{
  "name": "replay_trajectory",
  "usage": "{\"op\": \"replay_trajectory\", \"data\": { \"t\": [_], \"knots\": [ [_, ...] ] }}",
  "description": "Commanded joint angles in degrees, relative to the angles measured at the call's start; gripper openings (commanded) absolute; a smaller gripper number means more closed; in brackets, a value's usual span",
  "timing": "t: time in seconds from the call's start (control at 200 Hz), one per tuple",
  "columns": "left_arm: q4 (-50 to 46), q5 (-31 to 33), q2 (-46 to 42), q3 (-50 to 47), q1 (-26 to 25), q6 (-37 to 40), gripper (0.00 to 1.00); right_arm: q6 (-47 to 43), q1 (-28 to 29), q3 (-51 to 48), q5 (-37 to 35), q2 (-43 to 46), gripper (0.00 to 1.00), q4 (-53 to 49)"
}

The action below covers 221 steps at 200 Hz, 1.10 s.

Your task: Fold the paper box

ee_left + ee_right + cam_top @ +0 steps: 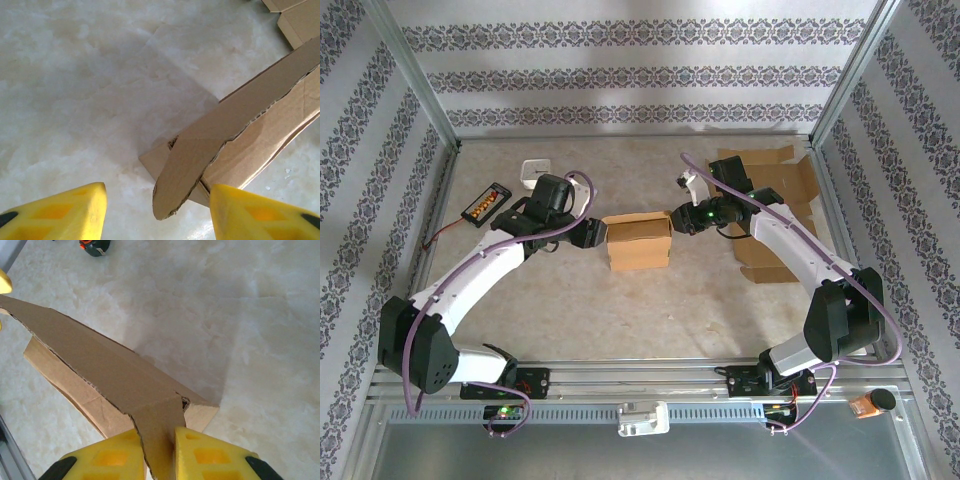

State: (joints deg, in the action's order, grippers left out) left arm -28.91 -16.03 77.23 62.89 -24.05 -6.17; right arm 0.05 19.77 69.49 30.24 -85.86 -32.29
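Note:
The brown paper box (638, 240) lies partly folded in the middle of the table, between the two arms. My left gripper (592, 233) is at its left end. In the left wrist view its yellow fingers (65, 212) stand open on either side of a rounded end flap (185, 170), with a gap on the left side. At the box's right end is my right gripper (677, 218). The right wrist view shows its yellow fingers (210, 457) slightly open around the narrow end tab (160, 430) of the long top flap (90, 355), which arches above the box body (80, 395).
Flat cardboard sheets (775, 200) lie at the back right, under the right arm. A black device with orange buttons (486, 203) and a white object (535, 170) sit at the back left. Aluminium frame rails (620, 385) border the table.

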Motion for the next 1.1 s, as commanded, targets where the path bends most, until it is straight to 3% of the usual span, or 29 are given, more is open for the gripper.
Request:
{"op": "replay_trajectory", "data": {
  "t": [0.0, 0.11, 0.31, 0.43, 1.099],
  "knots": [
    [2.19, 0.63, 0.8, 1.82, -0.75, -0.85, 0.5, -0.84, 0.95, 0.28, -0.34, 0.99, 0.2, -0.42],
    [2.01, 0.26, 1.56, 2.31, -0.82, -1.11, 0.4, -0.34, 1.21, 0.6, -0.49, 0.96, 0.2, -0.4],
    [1.3, 0.29, 1.56, 3.0, -0.87, -2.24, 0.12, 2.6, 1.55, 0.91, -1.93, 1.24, 0.22, -0.25],
    [0.61, 0.65, 1.48, 3.43, -1.17, -3.3, 0.04, 5.66, 2.27, 0.91, -3.41, 1.47, 0.2, 0.21],
    [3.81, 1.7, 1.83, 1.41, -3.29, -7.34, 0.04, 16.87, 4.48, -2.75, -7.04, 2.55, 0.11, 5.45]
  ]
}}
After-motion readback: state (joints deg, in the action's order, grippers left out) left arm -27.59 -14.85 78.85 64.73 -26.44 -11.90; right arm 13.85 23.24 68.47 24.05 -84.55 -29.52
